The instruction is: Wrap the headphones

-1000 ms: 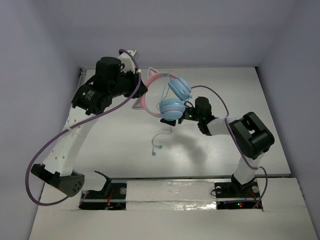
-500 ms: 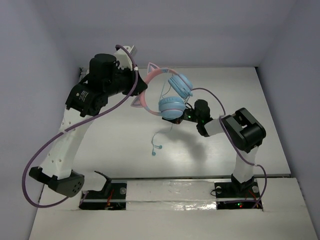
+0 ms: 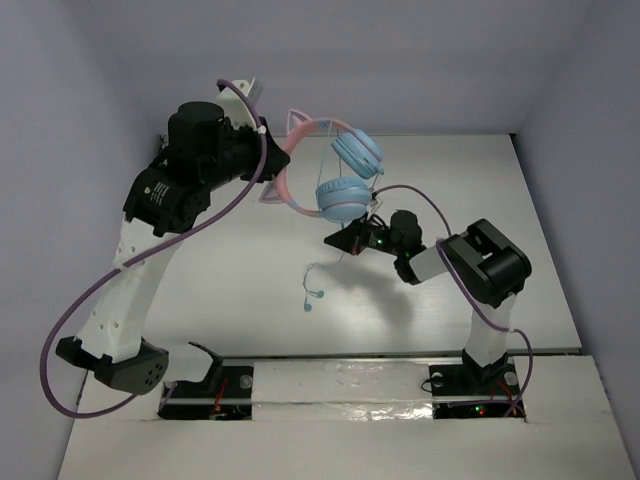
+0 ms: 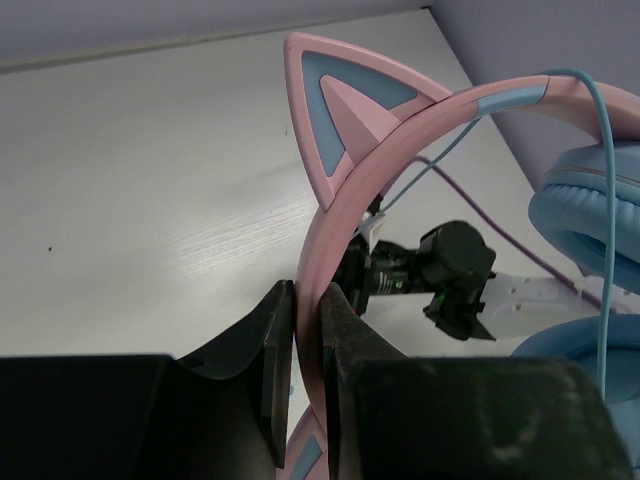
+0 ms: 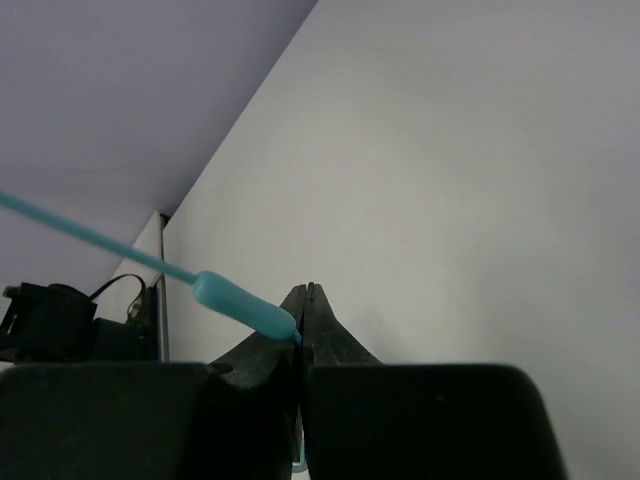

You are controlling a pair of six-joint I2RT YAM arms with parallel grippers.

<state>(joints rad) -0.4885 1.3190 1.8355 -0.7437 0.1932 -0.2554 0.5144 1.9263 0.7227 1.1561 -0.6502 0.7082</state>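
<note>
Left claw (image 4: 308, 292): jaws closed tight on the pink headband (image 4: 400, 125) of the headphones (image 3: 345, 196), one finger (image 4: 277, 340) on each side of the band, just below a pink-and-blue cat ear (image 4: 345, 100). In the top view the left claw (image 3: 262, 158) holds the band high toward the back of the table (image 3: 250, 290), just left of its middle, with the band arching to the right. The two light blue ear cups (image 3: 357, 152) hang off it, one farther back and one nearer (image 3: 343, 197), both clear of the surface. Right claw (image 5: 303, 292): jaws pressed together, pinching the thin light blue cord (image 5: 100, 240) right where its thicker teal sleeve (image 5: 245, 305) ends. The sleeve and cord run up and to the left out of the grip. From above, the right claw (image 3: 338, 241) sits just below the nearer ear cup, pointing left, near the table's middle. Below it the cord (image 3: 318, 270) loops down, and its small end (image 3: 310, 303) is over the bare white table. Whether that end rests on the surface, cannot tell. A thick purple cable (image 3: 90, 300) swings wide along the left arm, and another (image 3: 440, 205) arcs over the right arm.
</note>
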